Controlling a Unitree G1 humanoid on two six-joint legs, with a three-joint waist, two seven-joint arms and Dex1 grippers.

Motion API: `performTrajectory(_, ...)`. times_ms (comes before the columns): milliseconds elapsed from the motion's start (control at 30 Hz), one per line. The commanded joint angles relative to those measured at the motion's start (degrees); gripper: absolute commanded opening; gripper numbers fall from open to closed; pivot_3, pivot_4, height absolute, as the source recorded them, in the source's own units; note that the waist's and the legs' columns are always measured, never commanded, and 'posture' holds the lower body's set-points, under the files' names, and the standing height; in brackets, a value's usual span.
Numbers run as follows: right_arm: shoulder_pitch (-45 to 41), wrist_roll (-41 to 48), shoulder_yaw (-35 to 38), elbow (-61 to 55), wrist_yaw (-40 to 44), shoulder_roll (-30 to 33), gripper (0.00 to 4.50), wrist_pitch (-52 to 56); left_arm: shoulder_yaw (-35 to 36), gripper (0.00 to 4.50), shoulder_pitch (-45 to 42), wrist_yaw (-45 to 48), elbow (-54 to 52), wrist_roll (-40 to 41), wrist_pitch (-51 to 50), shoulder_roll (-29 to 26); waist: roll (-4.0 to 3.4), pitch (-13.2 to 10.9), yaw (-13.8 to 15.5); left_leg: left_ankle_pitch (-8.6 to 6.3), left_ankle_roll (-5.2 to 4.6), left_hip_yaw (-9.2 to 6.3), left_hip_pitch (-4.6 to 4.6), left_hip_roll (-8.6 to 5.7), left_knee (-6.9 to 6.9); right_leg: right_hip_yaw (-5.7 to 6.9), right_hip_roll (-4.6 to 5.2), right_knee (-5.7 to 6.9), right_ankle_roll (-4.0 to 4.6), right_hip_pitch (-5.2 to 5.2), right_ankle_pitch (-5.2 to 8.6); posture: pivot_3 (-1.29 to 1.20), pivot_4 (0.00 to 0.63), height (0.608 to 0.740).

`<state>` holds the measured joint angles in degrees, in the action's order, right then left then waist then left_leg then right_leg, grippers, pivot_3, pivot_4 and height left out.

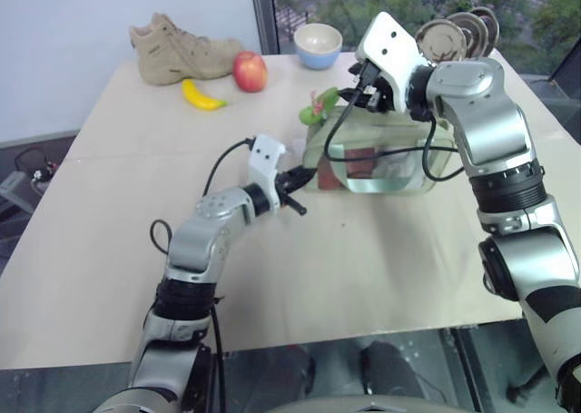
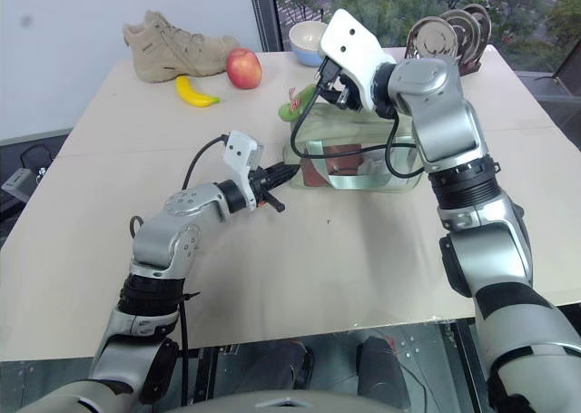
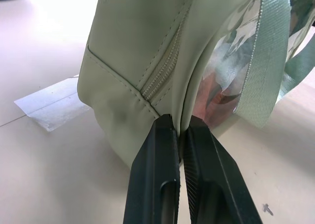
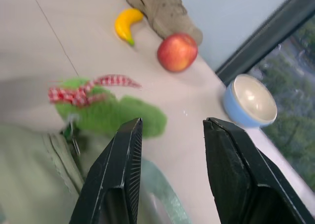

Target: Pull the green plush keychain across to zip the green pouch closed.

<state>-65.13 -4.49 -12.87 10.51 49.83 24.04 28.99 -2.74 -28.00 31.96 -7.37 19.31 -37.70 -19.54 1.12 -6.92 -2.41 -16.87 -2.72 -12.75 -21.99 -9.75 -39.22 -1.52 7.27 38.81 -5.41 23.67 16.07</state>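
Right wrist view shows our right gripper (image 4: 170, 135) with fingers released, the green plush keychain (image 4: 106, 111) lying just beyond the left one at the green pouch's (image 1: 381, 154) end. Our left gripper (image 3: 181, 135) is clenched on the pouch's near corner seam. The zipper runs along the pouch's top, so our right arm is nearer. Reddish contents show through its clear window.

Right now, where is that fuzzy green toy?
The green plush keychain hangs at the green pouch's top far-left corner, mid-table, just beside the right gripper, with the apple beyond.
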Motion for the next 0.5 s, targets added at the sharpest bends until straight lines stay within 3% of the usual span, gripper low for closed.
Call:
performTrajectory(33, -0.89, 3.08, 1.73, -5.59, 0.88, -0.22, 1.96, 5.96, -0.96, 0.0, 0.9, 0.05, -1.22, -0.44, -0.41, -0.43, 0.0, 0.0, 0.0, 0.0, 0.0, 0.0, 0.0, 0.0, -0.01, 0.0, 0.0, 0.0, 0.0, -0.01, 0.0, 0.0, 0.15, 0.74)
performTrajectory(267, -6.63, 15.24, 21.12, -4.44, -11.35, -10.16, 1.96, 44.78, -1.81, 0.0, 1.0, 0.32, -1.46, -1.12, 0.33, -0.88, -0.02, 0.0, 0.05, 0.0, 0.0, -0.02, 0.0, 0.01, 0.03, 0.01, -0.02, 0.04, 0.02, -0.02, -0.01, 0.0, 0.15, 0.74)
performTrajectory(500, -18.03, 17.33, 46.87, 11.59, -24.95, -17.04, 1.96, 62.77, -2.65, 0.0, 1.13, 0.72, -1.73, -1.57, 0.88, -1.18, -0.05, 0.01, 0.06, 0.0, 0.0, 0.01, 0.02, -0.01, 0.07, -0.06, -0.01, 0.07, 0.03, -0.01, -0.02, 0.0, 0.15, 0.74)
